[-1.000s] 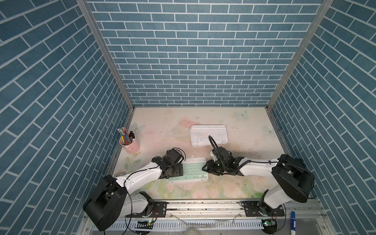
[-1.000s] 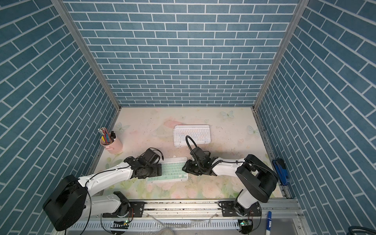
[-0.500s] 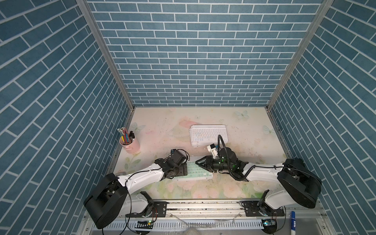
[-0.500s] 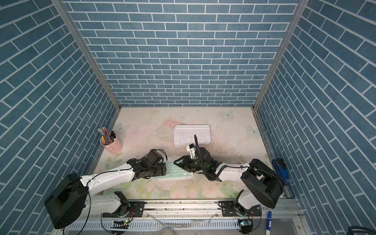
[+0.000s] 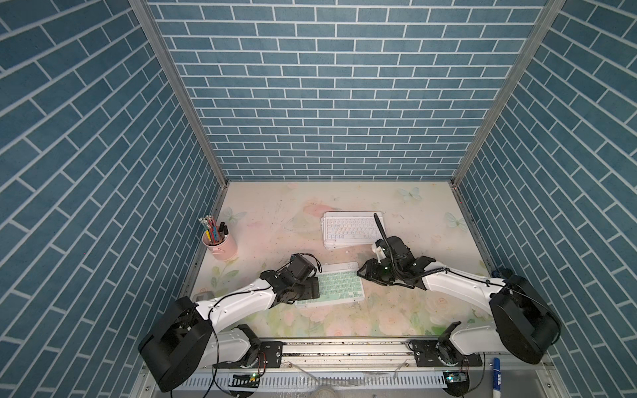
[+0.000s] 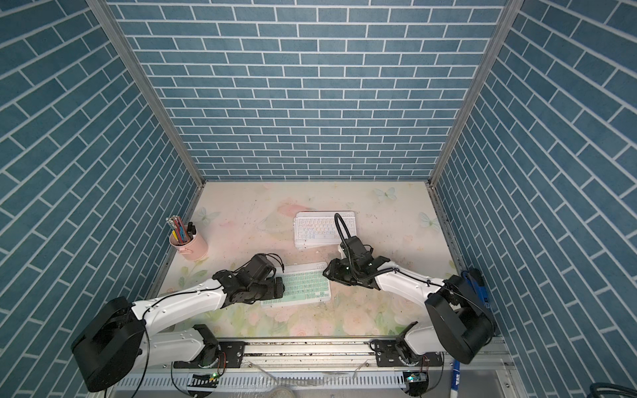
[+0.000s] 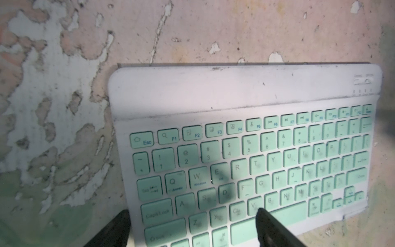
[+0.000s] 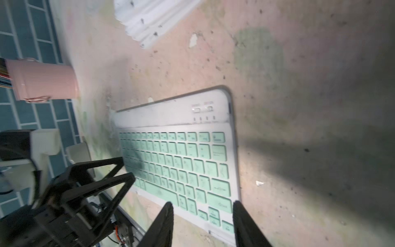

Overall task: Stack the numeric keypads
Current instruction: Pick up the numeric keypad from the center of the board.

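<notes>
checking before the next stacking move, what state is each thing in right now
green keypad: lying flat, not yet stacked
keypad stack: farther back, white-keyed one on top, edges slightly fanned
pencil cup: upright, holding pens
left gripper: open, over one keypad end
right gripper: open, at the other end

Both arms are stretched low and reach toward the middle, so the two grippers come near each other. The left arm (image 5: 238, 305) has its white forearm going forward and to its right, and its wrist is bent downward. The left gripper (image 7: 192, 228) points down with the jaws apart, and a wide gap shows between its black fingers (image 7: 271, 228). The right arm (image 5: 455, 282) is low too, with the forearm going to its left and the wrist turned inward. The right gripper (image 8: 203, 224) faces the left one, its jaws also apart and its fingers (image 8: 164, 224) not touching each other
</notes>
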You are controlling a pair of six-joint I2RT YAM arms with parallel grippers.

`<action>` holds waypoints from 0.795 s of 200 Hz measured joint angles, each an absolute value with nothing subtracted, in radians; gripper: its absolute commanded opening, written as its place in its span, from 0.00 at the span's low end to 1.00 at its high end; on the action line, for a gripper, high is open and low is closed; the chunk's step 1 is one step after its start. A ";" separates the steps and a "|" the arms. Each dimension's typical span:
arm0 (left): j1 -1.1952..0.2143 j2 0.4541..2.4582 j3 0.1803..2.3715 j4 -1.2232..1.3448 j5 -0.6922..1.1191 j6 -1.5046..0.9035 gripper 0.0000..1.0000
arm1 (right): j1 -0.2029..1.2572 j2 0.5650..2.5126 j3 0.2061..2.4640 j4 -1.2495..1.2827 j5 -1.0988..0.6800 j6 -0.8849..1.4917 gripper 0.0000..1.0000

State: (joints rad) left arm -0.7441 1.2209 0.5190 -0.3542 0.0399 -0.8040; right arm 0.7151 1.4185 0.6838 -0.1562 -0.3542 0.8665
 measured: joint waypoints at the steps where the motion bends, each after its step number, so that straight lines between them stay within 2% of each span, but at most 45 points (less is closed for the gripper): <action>1: -0.744 1.221 0.519 -0.354 0.040 -0.804 0.92 | 0.715 1.422 0.686 -0.162 -0.354 0.861 0.47; 65: -0.744 1.230 0.517 -0.316 0.062 -0.804 0.92 | 0.744 1.578 0.773 -0.228 -0.353 0.754 0.50; 115: -0.744 1.248 0.518 -0.311 0.051 -0.804 0.92 | 0.794 1.603 0.812 -0.252 -0.297 0.737 0.51; 159: -0.736 1.279 0.527 -0.316 -0.046 -0.794 0.92 | 0.804 1.563 0.681 0.036 -0.326 0.887 0.51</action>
State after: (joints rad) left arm -0.7364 1.2793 0.5270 -0.3161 -0.0460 -0.7940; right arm 0.8043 1.5635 0.6807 0.0360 -0.3260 0.8867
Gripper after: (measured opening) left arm 0.920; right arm 0.511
